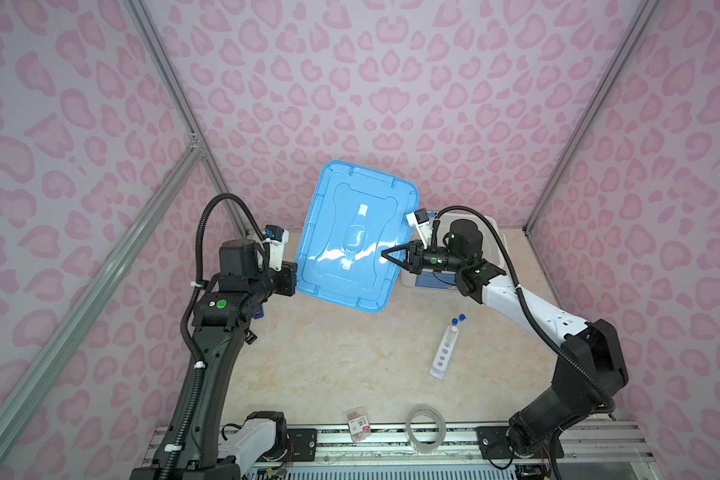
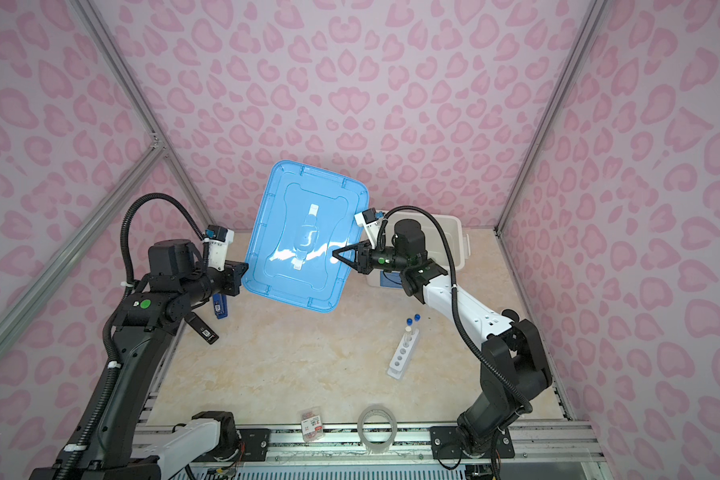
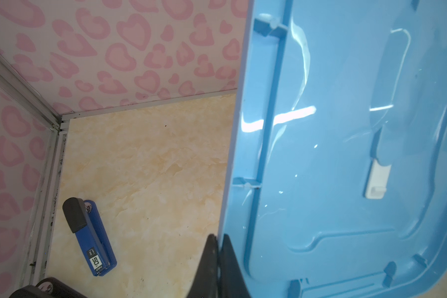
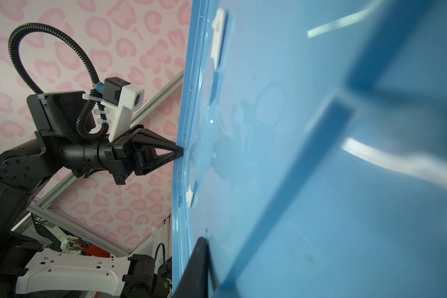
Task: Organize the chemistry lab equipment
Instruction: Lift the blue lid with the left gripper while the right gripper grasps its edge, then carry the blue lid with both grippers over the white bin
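White rack (image 1: pixel 443 357), blue lid (image 1: pixel 333 232) pinched by left gripper (image 4: pixel 180 152), right gripper (image 1: pixel 384 255)

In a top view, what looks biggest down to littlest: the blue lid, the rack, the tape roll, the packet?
1. blue lid, by far, though it is held up nearer the camera.
2. rack and tape roll: too alike to rank; rack longer, roll wider.
3. packet.
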